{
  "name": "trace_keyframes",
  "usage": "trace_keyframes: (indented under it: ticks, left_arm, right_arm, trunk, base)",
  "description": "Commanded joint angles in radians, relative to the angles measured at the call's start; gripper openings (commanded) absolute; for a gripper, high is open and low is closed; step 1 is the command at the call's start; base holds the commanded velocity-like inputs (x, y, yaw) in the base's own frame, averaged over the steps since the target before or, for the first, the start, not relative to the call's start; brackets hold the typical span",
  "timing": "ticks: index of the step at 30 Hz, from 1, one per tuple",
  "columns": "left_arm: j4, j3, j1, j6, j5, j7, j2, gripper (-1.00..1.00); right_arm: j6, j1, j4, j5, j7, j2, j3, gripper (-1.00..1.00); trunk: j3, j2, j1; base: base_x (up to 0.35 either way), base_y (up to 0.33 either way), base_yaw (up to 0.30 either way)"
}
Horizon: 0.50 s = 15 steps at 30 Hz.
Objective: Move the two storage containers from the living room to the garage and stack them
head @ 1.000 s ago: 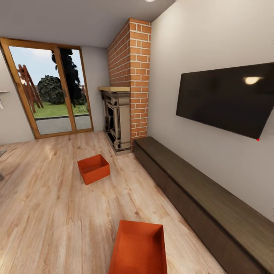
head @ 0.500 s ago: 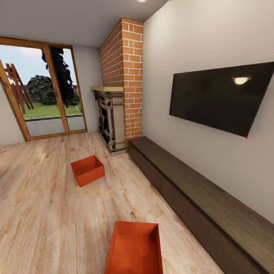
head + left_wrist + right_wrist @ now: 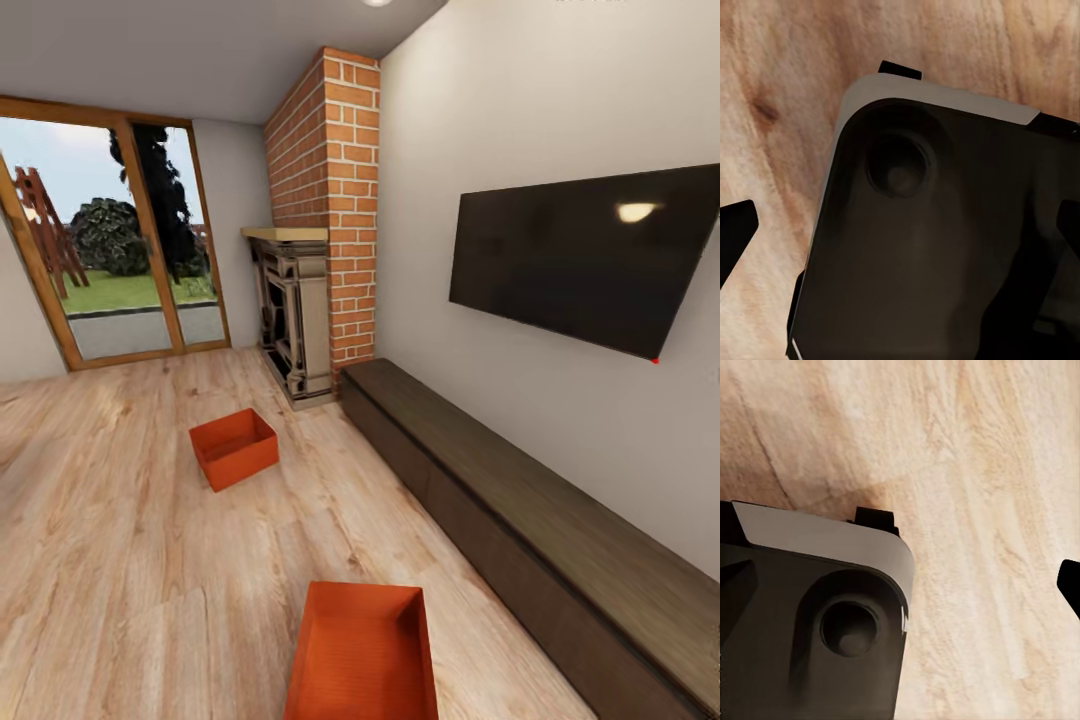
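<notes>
Left wrist view gives us two dark fingertips of our left gripper, wide apart at the frame's left and right edges; those jaws stand open, as do the right ones. Both hang over the wood-plank floor. Ahead, the near storage container sits beside the long bench; the far container lies towards the fireplace.

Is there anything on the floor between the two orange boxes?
No. In the head view, only bare wood floor lies between the far box and the near box.
</notes>
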Motion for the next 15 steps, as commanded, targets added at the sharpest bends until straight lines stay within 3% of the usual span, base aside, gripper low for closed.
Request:
trace_keyframes:
  ticks: [1, 7, 15]
  left_arm:
    - [-0.001, 0.002, 0.0, -0.001, 0.003, 0.001, 0.0, 1.0]
    - [-0.001, 0.002, 0.0, -0.001, 0.003, 0.001, 0.0, 1.0]
    - [-0.001, 0.002, 0.0, -0.001, 0.003, 0.001, 0.0, 1.0]
  right_arm:
    - [-0.003, -0.001, 0.003, 0.01, -0.007, 0.0, 0.005, 1.0]
    - [-0.003, -0.001, 0.003, 0.01, -0.007, 0.001, 0.003, 1.0]
    - [-0.003, -0.001, 0.003, 0.012, -0.005, -0.001, 0.007, 1.0]
  trunk:
    - [-0.001, 0.0, 0.0]
    - [-0.001, 0.0, 0.0]
    - [-0.001, 0.0, 0.0]
  base:
    - [0.0, 0.006, -0.116]
    - [0.0, 0.002, -0.18]
    - [0.0, 0.0, -0.028]
